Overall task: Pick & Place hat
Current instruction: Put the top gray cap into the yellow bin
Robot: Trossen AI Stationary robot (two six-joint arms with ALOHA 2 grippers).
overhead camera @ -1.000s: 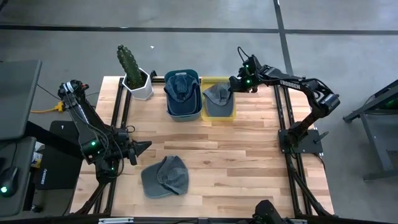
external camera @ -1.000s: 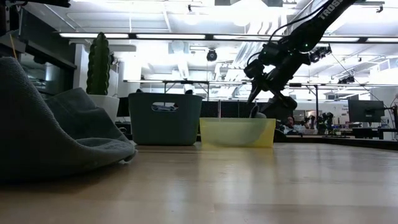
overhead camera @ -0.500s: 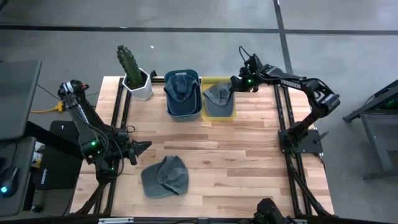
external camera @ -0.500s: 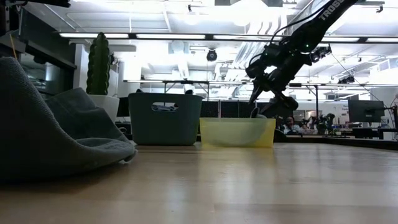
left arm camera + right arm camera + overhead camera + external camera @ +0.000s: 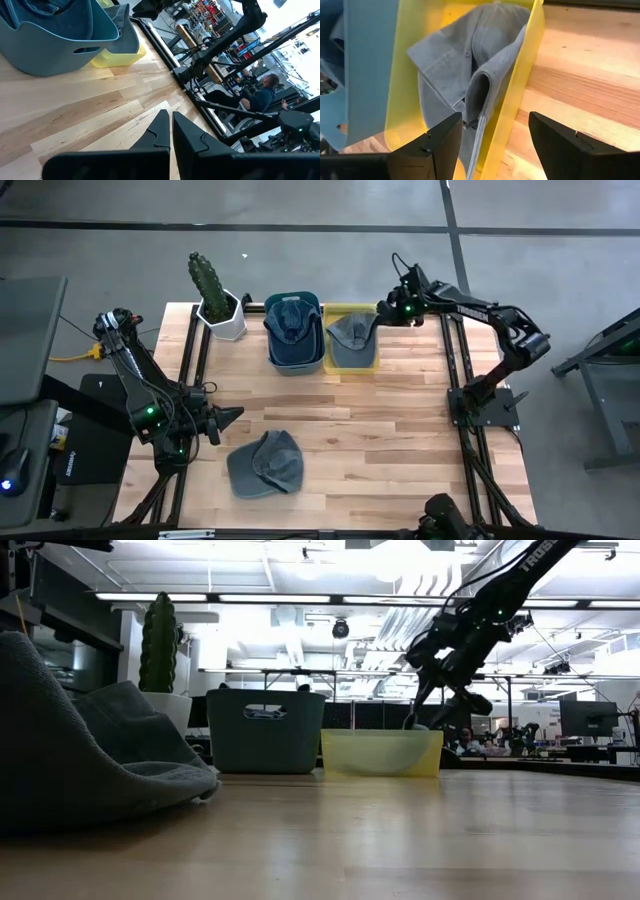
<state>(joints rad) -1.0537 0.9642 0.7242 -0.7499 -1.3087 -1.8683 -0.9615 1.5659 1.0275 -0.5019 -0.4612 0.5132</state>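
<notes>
A grey hat (image 5: 265, 463) lies crown up on the wooden table near its front left, and fills the left of the low view (image 5: 90, 750). A second grey hat (image 5: 465, 65) lies in the yellow bin (image 5: 372, 363) at the table's far side, its crown against the bin's right wall. A blue hat (image 5: 292, 318) sits in the blue bin (image 5: 283, 362) beside it. My right gripper (image 5: 495, 137) hovers open above the yellow bin's right wall (image 5: 379, 313), holding nothing. My left gripper (image 5: 234, 416) waits shut at the table's left, just beyond the loose grey hat (image 5: 169, 131).
A cactus in a white pot (image 5: 215, 300) stands at the far left corner, next to the blue bin. Bare wood (image 5: 400, 440) spreads across the table's middle and right. A person sits at a desk (image 5: 262, 95) in the room beyond.
My right gripper has drawn a little toward the table's right edge, away from the middle of the yellow bin, staying open. The hats and bins have kept their places.
</notes>
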